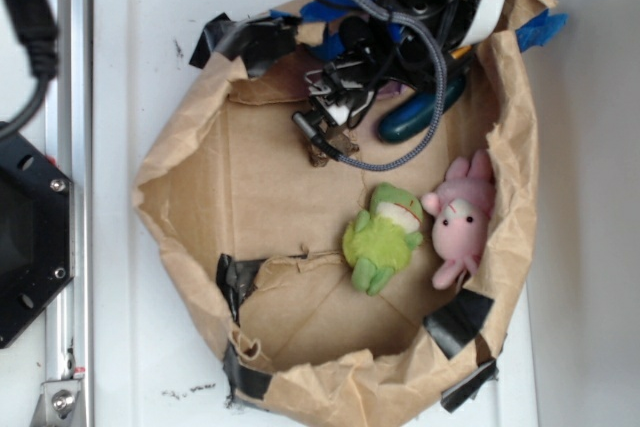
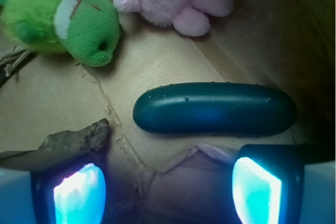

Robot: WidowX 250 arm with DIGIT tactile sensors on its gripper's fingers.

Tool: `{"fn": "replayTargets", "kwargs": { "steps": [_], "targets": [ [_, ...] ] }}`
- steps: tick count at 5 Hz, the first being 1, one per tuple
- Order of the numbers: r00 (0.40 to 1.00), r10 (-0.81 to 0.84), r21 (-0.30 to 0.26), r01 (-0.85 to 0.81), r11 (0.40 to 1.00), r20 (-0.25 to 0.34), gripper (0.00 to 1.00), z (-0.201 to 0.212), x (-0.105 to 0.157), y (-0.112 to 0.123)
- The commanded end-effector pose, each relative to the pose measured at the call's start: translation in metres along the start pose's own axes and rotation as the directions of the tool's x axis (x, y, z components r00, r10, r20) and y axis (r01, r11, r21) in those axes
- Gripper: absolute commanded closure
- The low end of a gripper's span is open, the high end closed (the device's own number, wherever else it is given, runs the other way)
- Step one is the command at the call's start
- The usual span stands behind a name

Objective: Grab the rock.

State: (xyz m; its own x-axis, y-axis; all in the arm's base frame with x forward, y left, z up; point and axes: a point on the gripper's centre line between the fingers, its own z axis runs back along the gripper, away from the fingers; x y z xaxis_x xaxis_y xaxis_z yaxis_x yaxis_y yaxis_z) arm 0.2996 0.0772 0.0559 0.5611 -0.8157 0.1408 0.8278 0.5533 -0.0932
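Note:
The rock (image 2: 79, 137) is a small lumpy brown-grey stone lying on the brown paper floor. In the wrist view it sits just beyond my left fingertip (image 2: 79, 195), outside the gap. In the exterior view the rock (image 1: 320, 155) shows just below my gripper (image 1: 335, 117). My gripper (image 2: 168, 192) is open and empty; only crumpled paper lies between the jaws. The arm hides much of the rock from above.
A dark green cucumber-shaped thing (image 2: 215, 108) lies right ahead of the jaws, and it shows in the exterior view (image 1: 420, 112) too. A green frog plush (image 1: 383, 237) and a pink plush (image 1: 460, 222) lie farther off. Raised paper walls (image 1: 180, 207) ring the area.

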Motion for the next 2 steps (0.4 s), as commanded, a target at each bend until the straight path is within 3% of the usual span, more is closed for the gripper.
{"fn": "replayTargets", "kwargs": {
  "steps": [1,2],
  "targets": [
    [0.998,-0.056,0.036,0.056,0.998,0.011,0.0,0.0161,0.001,-0.0058],
    [0.996,-0.082,0.044,0.081,0.996,0.022,0.0,0.0209,0.0056,-0.0156]
  ]
}}
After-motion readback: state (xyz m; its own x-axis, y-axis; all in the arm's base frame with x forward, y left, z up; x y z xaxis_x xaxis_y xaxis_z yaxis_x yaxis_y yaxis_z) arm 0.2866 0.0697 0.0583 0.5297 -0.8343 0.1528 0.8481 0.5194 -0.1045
